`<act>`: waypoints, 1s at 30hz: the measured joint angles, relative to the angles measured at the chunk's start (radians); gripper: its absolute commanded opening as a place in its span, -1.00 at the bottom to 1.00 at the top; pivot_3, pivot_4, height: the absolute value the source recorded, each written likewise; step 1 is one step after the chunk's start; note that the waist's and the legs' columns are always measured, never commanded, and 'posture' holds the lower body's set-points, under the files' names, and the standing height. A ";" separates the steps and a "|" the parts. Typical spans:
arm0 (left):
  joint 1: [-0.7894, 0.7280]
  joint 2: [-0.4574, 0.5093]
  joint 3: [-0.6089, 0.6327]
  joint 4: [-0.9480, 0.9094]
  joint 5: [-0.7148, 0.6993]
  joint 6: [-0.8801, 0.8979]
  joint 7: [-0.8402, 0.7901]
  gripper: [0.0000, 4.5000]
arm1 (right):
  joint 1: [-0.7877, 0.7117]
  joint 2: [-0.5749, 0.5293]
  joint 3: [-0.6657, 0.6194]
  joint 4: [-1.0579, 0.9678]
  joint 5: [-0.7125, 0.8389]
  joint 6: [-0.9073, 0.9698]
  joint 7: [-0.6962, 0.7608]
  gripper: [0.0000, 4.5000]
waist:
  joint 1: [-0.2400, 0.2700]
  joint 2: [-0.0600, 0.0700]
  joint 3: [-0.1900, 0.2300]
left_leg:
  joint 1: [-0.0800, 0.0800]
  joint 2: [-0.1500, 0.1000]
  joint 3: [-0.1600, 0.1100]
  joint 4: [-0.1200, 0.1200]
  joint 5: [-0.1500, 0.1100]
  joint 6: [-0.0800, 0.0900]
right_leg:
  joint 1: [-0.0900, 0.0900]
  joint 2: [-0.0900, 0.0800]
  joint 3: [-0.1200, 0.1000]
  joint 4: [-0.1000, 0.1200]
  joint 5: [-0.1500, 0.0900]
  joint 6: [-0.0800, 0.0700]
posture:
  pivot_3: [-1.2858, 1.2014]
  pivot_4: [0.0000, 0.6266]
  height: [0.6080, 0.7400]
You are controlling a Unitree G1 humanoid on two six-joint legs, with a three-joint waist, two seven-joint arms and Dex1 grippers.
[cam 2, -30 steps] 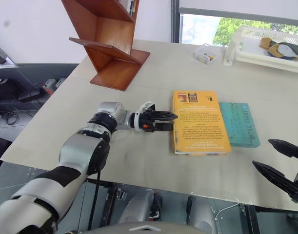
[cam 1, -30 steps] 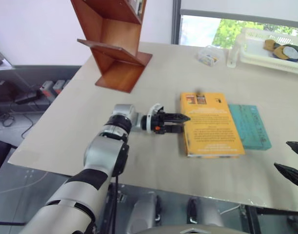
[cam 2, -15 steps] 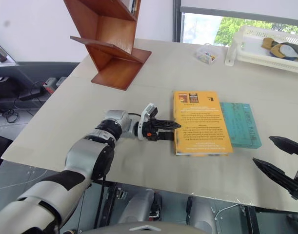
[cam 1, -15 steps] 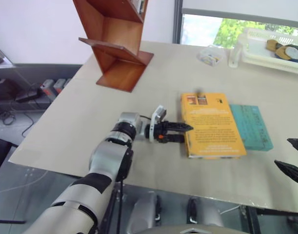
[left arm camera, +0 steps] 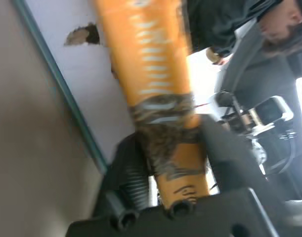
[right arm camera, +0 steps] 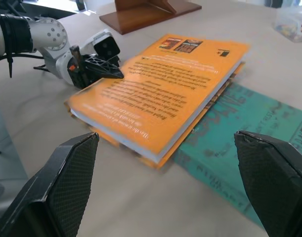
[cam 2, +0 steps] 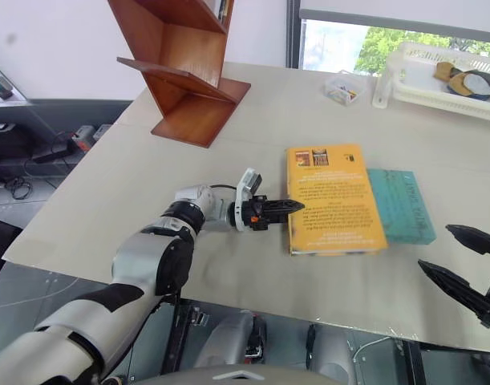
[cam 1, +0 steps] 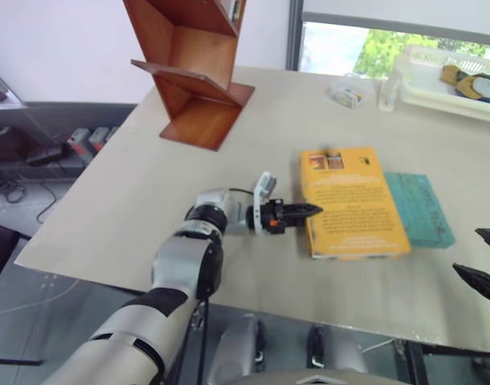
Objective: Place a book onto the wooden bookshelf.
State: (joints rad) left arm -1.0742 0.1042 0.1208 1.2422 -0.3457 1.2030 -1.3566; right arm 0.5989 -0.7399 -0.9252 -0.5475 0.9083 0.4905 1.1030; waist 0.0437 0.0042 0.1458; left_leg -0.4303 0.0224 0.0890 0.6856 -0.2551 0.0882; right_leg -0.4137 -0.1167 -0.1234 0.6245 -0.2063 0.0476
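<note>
Orange-yellow book (cam 1: 353, 200): paperback, lying flat on the worktop (cam 1: 228, 160), cover up, black text block across it, two small dark pictures at its far end. Sits at about 3 o'clock from the middle of the worktop, its long right edge overlapping a teal book (cam 1: 421, 207).

Left gripper (cam 1: 302, 212): arm reaching level across the worktop from 9 o'clock toward the book. Fingers (left arm camera: 126, 177) closed down on the book's left long edge, one above the cover and one below; the left wrist view has the orange spine running up between the two black fingers.

Right gripper (cam 2: 461, 261): at the 4 o'clock corner, off the near right of the books, touching nothing. Fingers (right arm camera: 66, 173) spread wide apart, empty.

Bookshelf (cam 1: 192, 72): reddish-brown polished wood, slanted zigzag boards, standing at 11 o'clock on the worktop, well apart from the book. A few book spines show on an upper board.

Basket (cam 1: 445, 80): white plastic, at 1 o'clock by the window, with dark and yellow items inside.

Small clear box (cam 1: 346, 90): at 12 o'clock, just beside the basket.
</note>
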 measured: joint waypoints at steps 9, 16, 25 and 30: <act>0.000 0.019 0.025 0.000 -0.012 0.020 -0.012 -0.39 | -0.019 0.000 0.000 0.019 0.006 0.000 0.005 1.00 | -0.006 0.000 0.001 | -0.001 0.000 -0.001 0.000 0.000 0.000 | -0.001 -0.001 -0.001 0.000 0.000 0.001 | 0.03 -0.52 0.57; -0.061 0.120 0.107 -0.045 -0.064 0.016 0.008 -0.39 | -0.027 -0.005 0.000 0.038 0.011 0.000 0.011 1.00 | -0.019 -0.008 0.009 | -0.003 0.001 -0.001 0.000 0.000 0.000 | -0.002 -0.001 0.000 0.001 0.002 0.003 | 0.03 -0.52 0.57; -0.067 0.158 0.115 -0.371 -0.147 0.003 0.066 -0.39 | -0.098 -0.044 0.021 0.082 0.000 0.001 0.027 1.00 | -0.020 -0.009 0.010 | -0.003 0.000 -0.001 -0.001 0.002 -0.004 | -0.001 -0.001 0.000 0.001 0.003 0.002 | 0.03 -0.52 0.57; -0.013 0.145 0.125 -0.542 -0.176 -0.024 0.189 -0.39 | -0.132 -0.065 0.048 0.114 -0.006 0.002 0.036 1.00 | -0.019 -0.009 0.011 | -0.002 0.000 -0.001 -0.001 0.003 -0.004 | 0.000 0.000 0.000 0.001 0.003 0.002 | 0.03 -0.52 0.57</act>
State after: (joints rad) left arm -1.0876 0.2494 0.2456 0.6998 -0.5217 1.1790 -1.1672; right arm 0.4666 -0.8052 -0.8767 -0.4336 0.9021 0.4923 1.1387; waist 0.0245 -0.0047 0.1565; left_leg -0.4327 0.0219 0.0882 0.6848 -0.2525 0.0844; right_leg -0.4142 -0.1162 -0.1234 0.6256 -0.2029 0.0492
